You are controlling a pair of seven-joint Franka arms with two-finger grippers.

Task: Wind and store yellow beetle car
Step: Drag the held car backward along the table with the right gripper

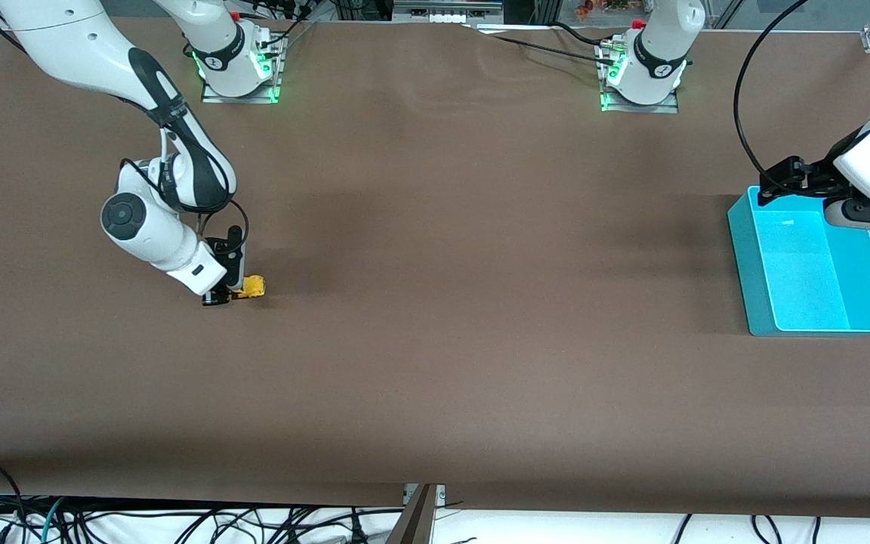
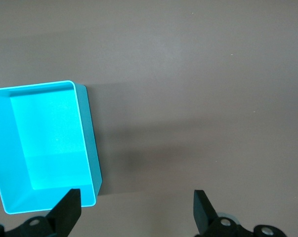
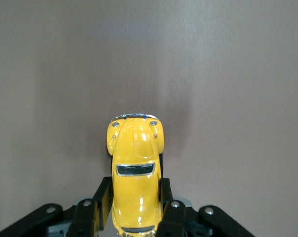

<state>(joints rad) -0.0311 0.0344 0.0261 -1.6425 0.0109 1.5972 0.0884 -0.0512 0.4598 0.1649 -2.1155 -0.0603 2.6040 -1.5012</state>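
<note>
The yellow beetle car [image 1: 252, 287] is on the brown table toward the right arm's end. My right gripper [image 1: 225, 295] is down at the table and shut on the car's rear half. In the right wrist view the car [image 3: 135, 168] sits between the two black fingers [image 3: 100, 200], its nose sticking out past them. The teal bin [image 1: 812, 264] stands toward the left arm's end. My left gripper [image 2: 137, 207] hangs open and empty in the air over the bin's edge and the bare table next to the bin [image 2: 45, 143].
The two arm bases [image 1: 239, 64] stand along the table edge farthest from the front camera. Cables hang below the table's near edge. The brown table [image 1: 480, 302] lies bare between car and bin.
</note>
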